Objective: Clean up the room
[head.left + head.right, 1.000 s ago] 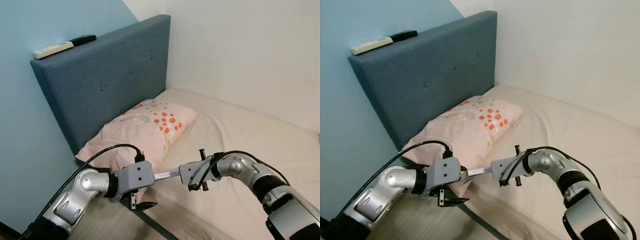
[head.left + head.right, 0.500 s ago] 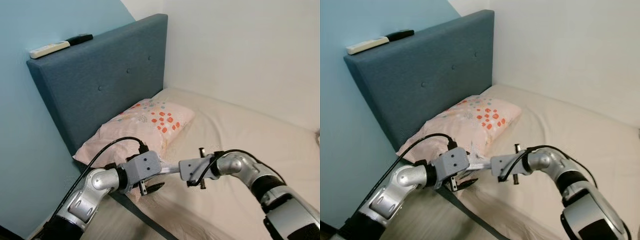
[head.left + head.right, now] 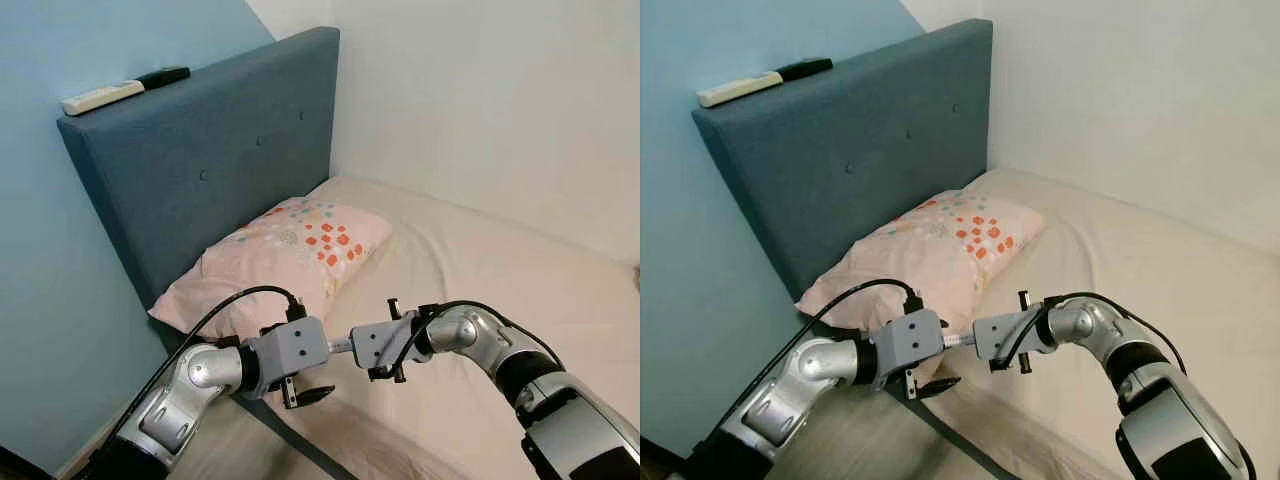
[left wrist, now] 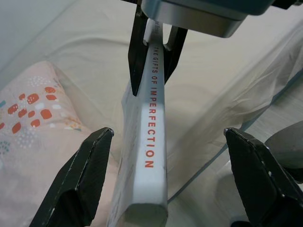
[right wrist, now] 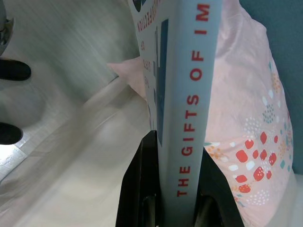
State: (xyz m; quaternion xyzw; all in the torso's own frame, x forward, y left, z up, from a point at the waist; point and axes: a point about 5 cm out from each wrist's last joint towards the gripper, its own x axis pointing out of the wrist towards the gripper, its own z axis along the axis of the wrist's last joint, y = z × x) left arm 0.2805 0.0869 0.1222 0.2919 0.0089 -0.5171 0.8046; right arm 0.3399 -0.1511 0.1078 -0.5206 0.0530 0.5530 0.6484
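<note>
Left wrist view: bed (image 4: 94, 42) and pillow (image 4: 33, 123) lie below; right tool (image 4: 154, 54) clamps a slim white book (image 4: 151, 142) by one spine end, while left tool (image 4: 168, 175) gapes wide around the other. Stiff, light, probably slick: pinch across the covers.

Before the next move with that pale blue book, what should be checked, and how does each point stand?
1. Right gripper clamped on the pale blue book with red spine lettering: ok, fingers pinch its far end.
2. Left gripper closed on the book: not ok, its fingers stand wide open on either side of the spine.
3. Book clear of the pink patterned pillow: cannot tell, it hangs close beside it.
4. Free cream bedsheet for setting down: ok.
5. White remote and black remote on the blue headboard: not yet tidied.
</note>
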